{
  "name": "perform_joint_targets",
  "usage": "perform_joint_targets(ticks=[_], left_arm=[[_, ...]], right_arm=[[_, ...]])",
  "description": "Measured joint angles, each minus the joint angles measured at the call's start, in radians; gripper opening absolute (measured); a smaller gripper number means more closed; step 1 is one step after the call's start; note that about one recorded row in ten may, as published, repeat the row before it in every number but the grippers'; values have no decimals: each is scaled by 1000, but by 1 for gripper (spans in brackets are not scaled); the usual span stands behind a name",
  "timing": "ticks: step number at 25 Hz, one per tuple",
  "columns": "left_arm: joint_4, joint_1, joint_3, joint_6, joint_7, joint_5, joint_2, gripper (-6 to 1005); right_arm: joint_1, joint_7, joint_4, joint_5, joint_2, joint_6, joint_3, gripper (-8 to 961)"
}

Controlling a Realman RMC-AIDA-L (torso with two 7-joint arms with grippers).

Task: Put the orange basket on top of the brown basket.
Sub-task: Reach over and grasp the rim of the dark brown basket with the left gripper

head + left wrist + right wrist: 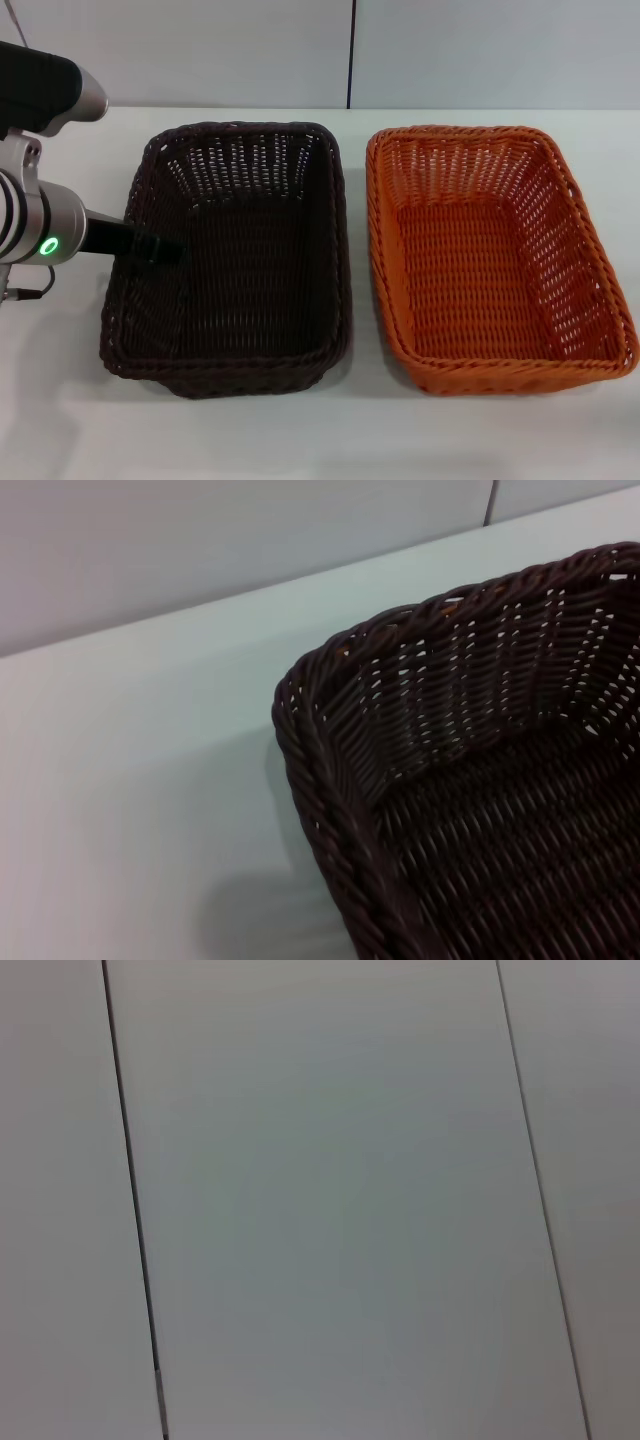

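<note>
The brown basket (pixel 240 255) stands on the white table at the left centre, and the orange basket (pixel 490 250) stands right beside it on the right, both upright and empty. My left gripper (pixel 160 248) reaches in from the left and hovers at the brown basket's left rim, over its inside edge. The left wrist view shows one corner of the brown basket (pixel 480 780) close up. My right gripper is out of view; its wrist view shows only grey wall panels.
The white table (pixel 320 440) runs around both baskets, with bare surface in front and to the far left. A grey panelled wall (pixel 350 50) stands behind the table.
</note>
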Motion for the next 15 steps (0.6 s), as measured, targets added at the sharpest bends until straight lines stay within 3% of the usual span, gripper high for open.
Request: perform_joint_targets(ticks=[11, 15], left_arm=[[103, -51, 1, 10, 2, 1, 0, 795], [105, -52, -2, 9, 4, 1, 1, 715]], right_arm=[[-2, 0, 1, 0, 0, -1, -2, 609], [-4, 0, 1, -1, 0, -1, -2, 608]])
